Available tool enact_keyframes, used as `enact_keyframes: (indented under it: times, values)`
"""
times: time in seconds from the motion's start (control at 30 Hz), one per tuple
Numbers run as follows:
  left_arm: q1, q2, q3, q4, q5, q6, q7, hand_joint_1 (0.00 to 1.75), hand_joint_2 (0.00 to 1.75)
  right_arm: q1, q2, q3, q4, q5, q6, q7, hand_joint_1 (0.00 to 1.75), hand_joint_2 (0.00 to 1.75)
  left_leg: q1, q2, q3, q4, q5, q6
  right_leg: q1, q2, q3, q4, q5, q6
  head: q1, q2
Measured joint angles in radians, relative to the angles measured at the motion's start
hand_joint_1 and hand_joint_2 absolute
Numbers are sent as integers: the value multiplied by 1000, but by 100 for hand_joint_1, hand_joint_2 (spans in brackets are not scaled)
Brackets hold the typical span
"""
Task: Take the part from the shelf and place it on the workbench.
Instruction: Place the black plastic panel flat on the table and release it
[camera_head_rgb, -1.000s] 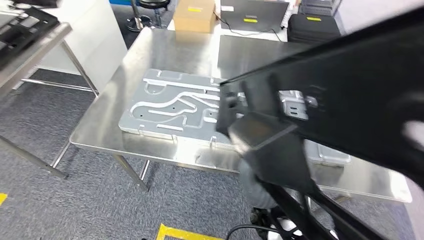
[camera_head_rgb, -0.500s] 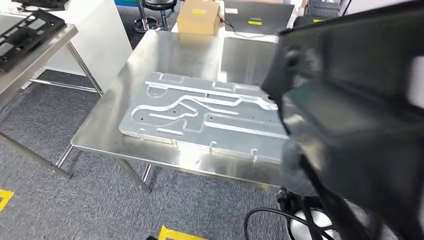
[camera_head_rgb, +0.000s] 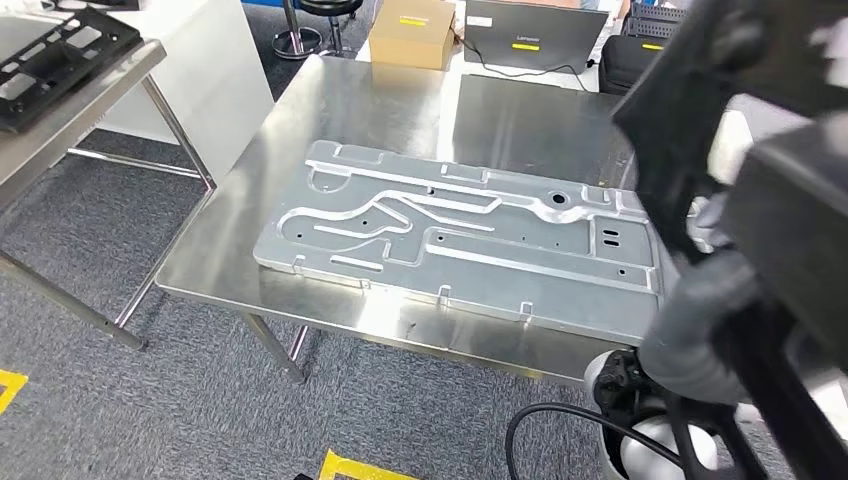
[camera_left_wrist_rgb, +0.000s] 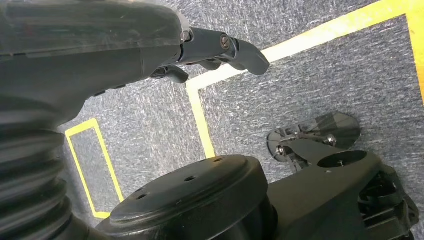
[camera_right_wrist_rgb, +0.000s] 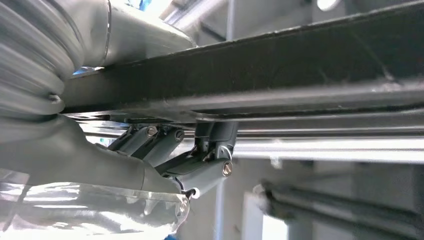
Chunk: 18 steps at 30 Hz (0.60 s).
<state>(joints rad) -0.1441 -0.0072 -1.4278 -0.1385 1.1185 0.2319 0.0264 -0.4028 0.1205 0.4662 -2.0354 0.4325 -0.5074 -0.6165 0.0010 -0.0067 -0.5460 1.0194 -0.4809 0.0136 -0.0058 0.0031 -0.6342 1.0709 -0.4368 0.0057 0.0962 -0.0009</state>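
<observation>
Two hands are showing, one in each wrist view. Nearest, the left hand is hanging over grey carpet marked with yellow tape lines; its dark fingers are lying loosely curled and apart, holding nothing. The right hand is gripping a black part: its fingers are pressing up against the underside of the long dark bar while the grey thumb side is lying along the other face.

From the head view, the black part is looming large and blurred at the right edge, held up in the air above the right end of the table rather than resting on it. A black cable is hanging in a loop below it.

Just beyond, a stainless steel workbench is standing on the carpet. A large flat silver metal plate with raised channels and small holes is lying on it, covering most of the near half.

Farther back, at the far edge of the workbench, a brown cardboard box with a yellow label is sitting beside an open dark laptop. Off to the far left, another black framed part is lying on a separate metal shelf surface.
</observation>
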Motion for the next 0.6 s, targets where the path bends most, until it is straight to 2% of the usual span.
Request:
enact_keyframes:
  times: [0.03,0.1,0.17,0.2,0.27,0.3,0.33,0.37,0.4,0.47,0.5,0.53,0.6]
  values:
    - [0,0,-1,0,1,1,-1,0,175,-2,0,-4,-8,-9,-9,-3,169,175,-1,0,-1,1,-3,-5,1,1,8,-21,1,-3,-1,0]
    - [0,0,-3,0,6,3,-1,0,175,-2,0,-19,-21,-52,-16,-8,169,175,-2,0,-1,0,-5,-15,2,4,10,-28,-3,-10,-4,0]
    - [-1,0,-4,0,11,6,2,0,175,-1,1,-47,-33,-132,7,-19,169,175,-1,1,-6,20,-22,-25,-2,3,14,-34,-2,-19,-6,0]
    - [-1,0,-5,0,14,7,4,0,175,-1,3,-63,-39,-176,28,-26,169,175,0,1,-21,55,-43,-31,-4,1,17,-37,-2,-23,-9,0]
    - [-5,0,-5,0,19,8,5,0,175,0,9,-91,-46,-247,75,-36,169,175,2,1,-75,173,-100,-39,-5,-2,19,-38,-4,-29,-15,0]
    - [-8,1,-5,0,21,8,4,0,175,1,13,-103,-47,-271,97,-38,169,175,3,1,-102,232,-120,-42,-5,-3,20,-38,-5,-30,-17,0]
    - [-12,2,-5,0,22,9,4,0,175,2,16,-115,-48,-293,118,-40,169,175,3,2,-119,266,-124,-44,-5,-4,21,-38,-6,-31,-18,0]
    - [-13,2,-5,0,24,11,3,0,175,2,21,-126,-48,-314,137,-41,169,175,3,2,-119,266,-110,-44,-5,-4,23,-37,-7,-31,-19,0]
    - [-13,4,-5,0,25,13,3,0,175,3,27,-139,-48,-338,155,-42,169,175,4,2,-102,228,-78,-44,-5,-2,25,-37,-8,-31,-20,0]
    - [-9,8,-6,0,29,17,0,0,175,3,42,-163,-48,-384,188,-47,169,175,4,2,-48,100,-10,-39,-4,1,29,-36,-10,-27,-22,0]
    - [-6,11,-7,0,31,19,-2,0,175,3,50,-175,-48,-407,207,-50,169,175,2,2,-25,46,6,-34,-2,3,28,-35,-10,-23,-23,0]
    - [-4,14,-8,0,32,20,-4,0,175,3,57,-188,-48,-431,229,-53,169,175,0,1,-14,16,11,-29,-1,3,25,-34,-8,-19,-24,0]
    - [-3,18,-11,0,33,23,-9,0,175,3,70,-215,-47,-483,272,-52,169,175,-1,0,-10,-1,6,-17,1,2,21,-35,-4,-8,-26,0]
